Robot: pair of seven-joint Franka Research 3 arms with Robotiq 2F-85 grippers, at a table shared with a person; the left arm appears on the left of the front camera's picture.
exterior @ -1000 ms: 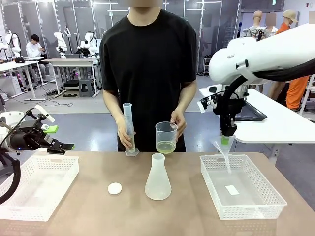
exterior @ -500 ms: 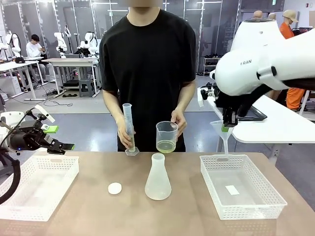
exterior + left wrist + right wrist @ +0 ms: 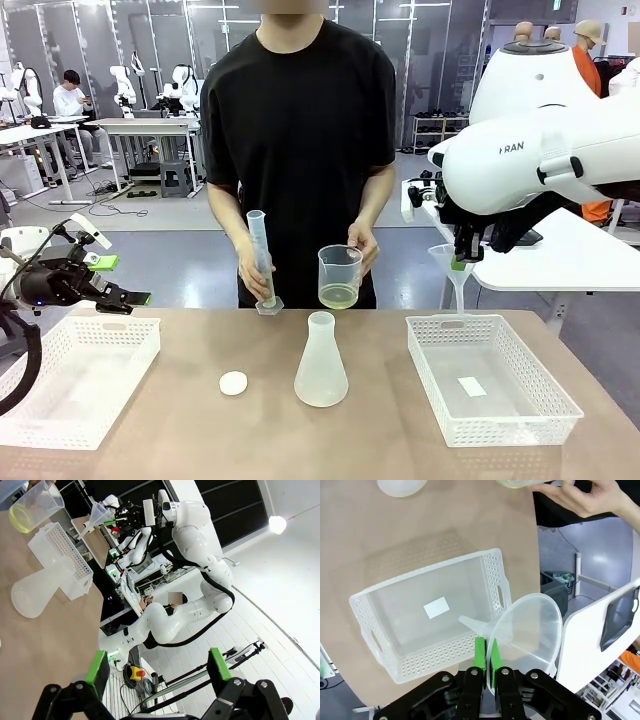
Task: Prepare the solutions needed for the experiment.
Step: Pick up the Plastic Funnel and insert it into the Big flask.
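Front view: over the far side of the brown table (image 3: 200, 420), a hand (image 3: 365, 245) holds a clear plastic cup (image 3: 339, 268) of pale yellow liquid (image 3: 338, 296). Left wrist view: the left gripper (image 3: 157, 666) gapes wide, empty. Right wrist view: the right gripper (image 3: 487, 655) pinches the rim of a clear plastic funnel (image 3: 530, 630).

Pale yellow see-through liquid (image 3: 337, 297) in the clear plastic beaker (image 3: 339, 265) behind the frosted white conical flask (image 3: 321, 366); white hole-patterned plastic basket (image 3: 497, 427) right of it.

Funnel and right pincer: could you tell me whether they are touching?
Touching. The right wrist view shows the right pincer clamped on the funnel at its rim, between the green pads.
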